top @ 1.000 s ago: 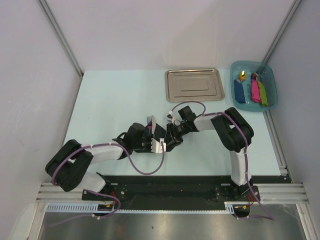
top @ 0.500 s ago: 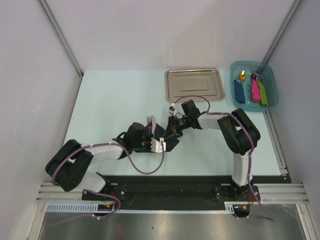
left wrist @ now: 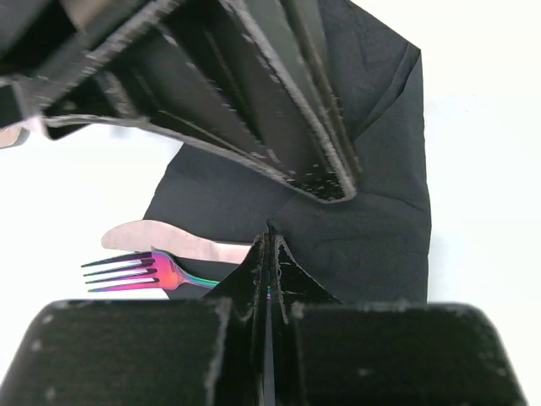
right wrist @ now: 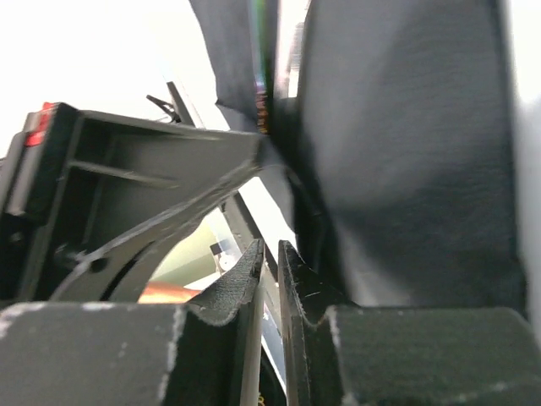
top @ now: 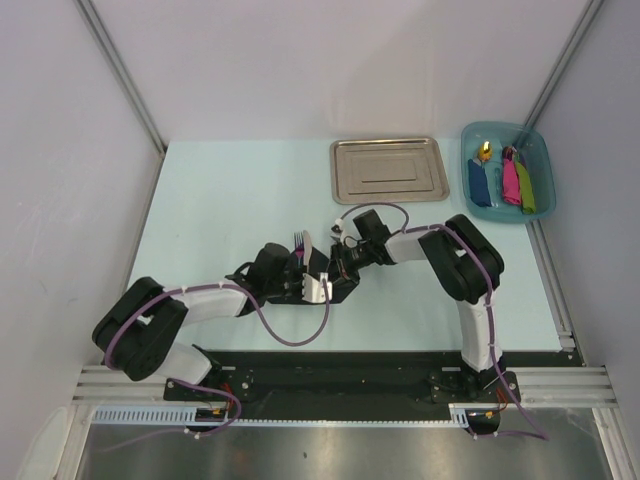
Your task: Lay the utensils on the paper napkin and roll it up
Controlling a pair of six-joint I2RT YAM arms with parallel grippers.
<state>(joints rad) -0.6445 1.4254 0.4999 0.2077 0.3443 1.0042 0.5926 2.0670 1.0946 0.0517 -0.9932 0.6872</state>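
Qty: 2 arms, 2 claws, 1 napkin, 2 utensils, 1 tray, 1 bin.

Mid-bench, both claws meet over the paper napkin (left wrist: 372, 220), which lies creased and partly folded, with one corner pointing away.

The left claw (left wrist: 269, 247) is pressed together, tips at the napkin's middle over the fork handle.

The right claw (right wrist: 269, 254) is nearly together with a thin slit showing, nothing seen in the slit.

The fork (left wrist: 139, 272) and a flat blade (left wrist: 169, 241) lie side by side, heads sticking out past the napkin edge.

The bench (top: 230, 200) is bare to the left and beyond the claws.

Far edge: steel tray (top: 345, 170). Just right of it, apart, is the teal bin (top: 540, 150) holding items: blue (top: 479, 183), yellow, pink (top: 511, 180), green (top: 527, 187).
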